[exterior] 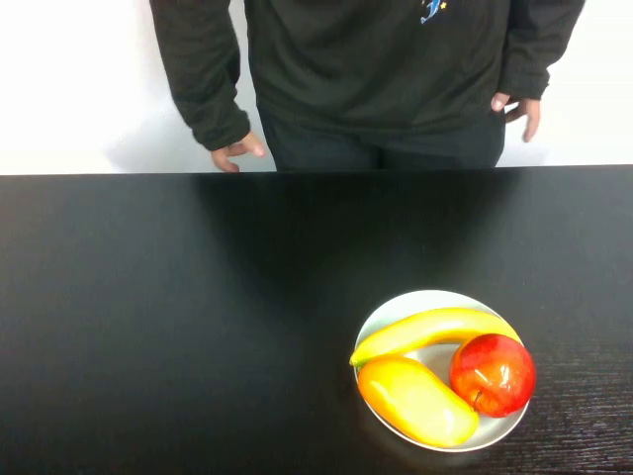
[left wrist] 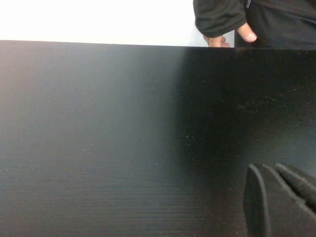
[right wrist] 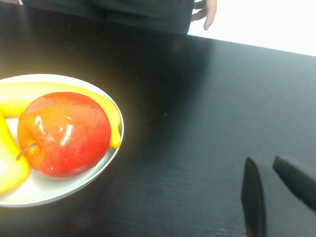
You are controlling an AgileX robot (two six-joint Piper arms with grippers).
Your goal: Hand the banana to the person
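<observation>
Resting on a round white plate (exterior: 396, 312) are the curved banana (exterior: 435, 330), a glossy apple (exterior: 493, 374) and a mango (exterior: 415, 401); the left pincer (left wrist: 291, 190) is pressed together over the bare table (exterior: 178, 317), the right pincer (right wrist: 271, 182) slightly spread right of the plate.

A white plate (exterior: 396, 315) crowds the black table's (exterior: 178, 327) near right corner, where an apple (exterior: 493, 374) and mango (exterior: 415, 400) hem in the banana (exterior: 435, 330); its far side lies open. The left gripper (left wrist: 284, 197) and right gripper (right wrist: 276, 190) hang low over bare tabletop.

Beyond the black table (exterior: 198, 297), the person (exterior: 376, 69) wears a dark charcoal long-sleeved sweatshirt with a small blue chest logo, dark trousers, bare light-skinned hands. The left gripper (left wrist: 284, 197) and right gripper (right wrist: 276, 192) show matte black fingers.
</observation>
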